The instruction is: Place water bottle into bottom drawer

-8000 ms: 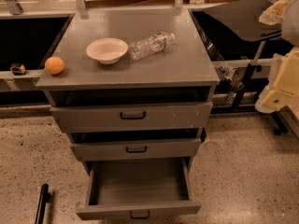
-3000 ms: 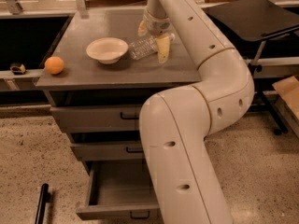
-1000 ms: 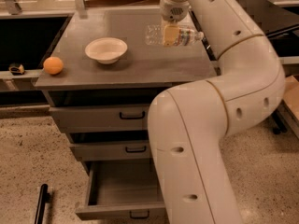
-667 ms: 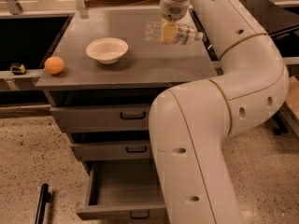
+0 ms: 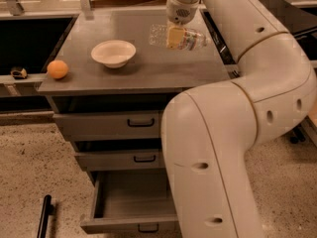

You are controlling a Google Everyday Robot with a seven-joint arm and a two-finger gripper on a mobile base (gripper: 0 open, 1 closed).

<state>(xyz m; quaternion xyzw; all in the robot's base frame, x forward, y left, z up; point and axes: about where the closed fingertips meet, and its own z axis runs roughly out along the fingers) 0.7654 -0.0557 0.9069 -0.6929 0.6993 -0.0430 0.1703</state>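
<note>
The clear ribbed water bottle lies level in my gripper, lifted above the right part of the grey cabinet top. The gripper is shut on the bottle's middle, and a yellowish finger covers part of it. The bottom drawer stands pulled open low in the view, a deep grey box with a small black handle. My arm hides its right side. The gripper is high above the drawer and further back.
A white bowl sits on the cabinet top left of the bottle. An orange rests at the top's left front corner. The top drawer and middle drawer are shut. A black bar lies on the floor.
The bottle, which lay on the cabinet top beside the bowl, has been gripped and lifted. Over the last second it has shifted a little to the left.
</note>
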